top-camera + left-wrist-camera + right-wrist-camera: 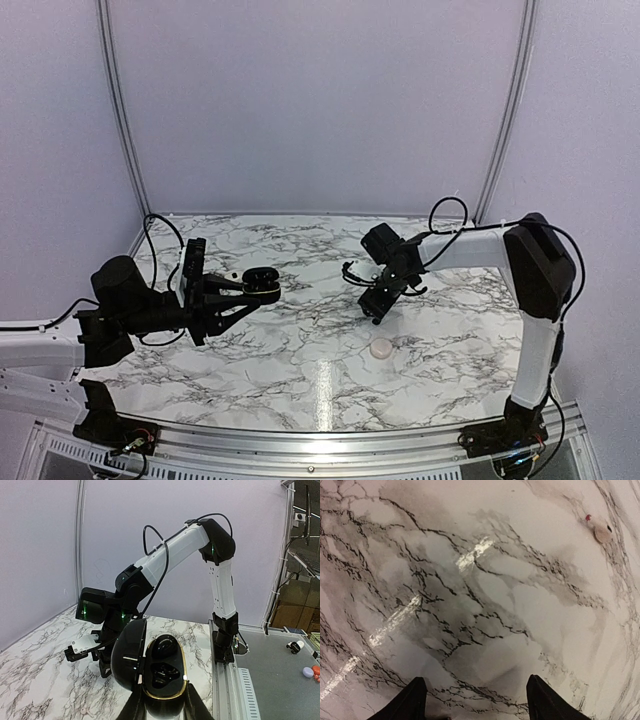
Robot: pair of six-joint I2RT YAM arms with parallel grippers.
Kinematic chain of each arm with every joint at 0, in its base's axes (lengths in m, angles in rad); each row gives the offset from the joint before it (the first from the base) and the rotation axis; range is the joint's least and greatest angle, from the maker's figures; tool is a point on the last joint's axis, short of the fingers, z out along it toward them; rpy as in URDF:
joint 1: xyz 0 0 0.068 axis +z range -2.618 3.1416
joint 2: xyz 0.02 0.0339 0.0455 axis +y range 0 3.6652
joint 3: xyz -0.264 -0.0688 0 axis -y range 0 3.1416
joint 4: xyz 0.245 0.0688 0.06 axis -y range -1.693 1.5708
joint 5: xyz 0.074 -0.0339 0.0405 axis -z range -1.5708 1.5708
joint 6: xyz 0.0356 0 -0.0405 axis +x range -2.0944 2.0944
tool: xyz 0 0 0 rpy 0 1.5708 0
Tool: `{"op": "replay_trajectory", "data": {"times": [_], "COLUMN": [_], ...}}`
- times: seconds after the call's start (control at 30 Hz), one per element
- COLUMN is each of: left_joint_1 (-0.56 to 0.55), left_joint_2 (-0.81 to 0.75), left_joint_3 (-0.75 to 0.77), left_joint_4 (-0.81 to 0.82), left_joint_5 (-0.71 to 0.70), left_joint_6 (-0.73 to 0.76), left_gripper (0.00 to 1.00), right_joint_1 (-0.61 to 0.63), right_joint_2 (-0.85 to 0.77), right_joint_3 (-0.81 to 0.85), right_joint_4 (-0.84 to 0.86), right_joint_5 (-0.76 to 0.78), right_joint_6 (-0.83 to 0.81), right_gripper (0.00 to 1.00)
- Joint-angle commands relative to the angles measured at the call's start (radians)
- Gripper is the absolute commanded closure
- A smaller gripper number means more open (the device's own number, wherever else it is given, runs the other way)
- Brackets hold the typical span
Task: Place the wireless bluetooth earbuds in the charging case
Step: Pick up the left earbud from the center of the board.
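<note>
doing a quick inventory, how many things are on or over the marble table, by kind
black case, open: 1
small pale round piece, lying loose: 1
robot hands: 2 (left hand gripping the case, right hand open)
total: 4

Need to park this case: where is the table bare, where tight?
Bare table: the far strip behind both grippers, and the near middle ahead of the front rail. Tight: mid-table, where the left gripper holds the open charging case, the open right gripper hangs, and a small pale round object lies nearby.
</note>
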Motion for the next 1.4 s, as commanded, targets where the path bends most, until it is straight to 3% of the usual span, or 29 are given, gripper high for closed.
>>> {"op": "replay_trajectory", "data": {"times": [0.0, 0.23, 0.6, 1.1, 1.37], "left_joint_1": [0.002, 0.002, 0.002, 0.002, 0.001], "left_joint_2": [-0.004, 0.002, -0.010, -0.018, -0.020], "left_joint_3": [-0.010, -0.005, -0.013, -0.018, -0.021], "left_joint_4": [0.040, 0.040, 0.040, 0.040, 0.040], "left_joint_5": [-0.007, -0.004, 0.000, 0.000, -0.005], "left_joint_6": [0.004, 0.002, -0.001, 0.002, 0.004], "left_gripper": [1.00, 1.00, 1.00, 1.00, 1.00], "right_joint_1": [-0.017, -0.016, -0.016, -0.026, -0.030], "right_joint_2": [-0.002, -0.123, -0.096, -0.038, -0.048], "right_joint_3": [0.021, 0.003, -0.032, -0.049, -0.068], "right_joint_4": [-0.018, -0.040, -0.128, -0.130, -0.157], "right_joint_5": [-0.022, -0.218, -0.118, -0.234, -0.249], "right_joint_6": [-0.008, -0.039, -0.086, -0.074, -0.050], "right_gripper": [0.31, 0.31, 0.33, 0.34, 0.39]}}
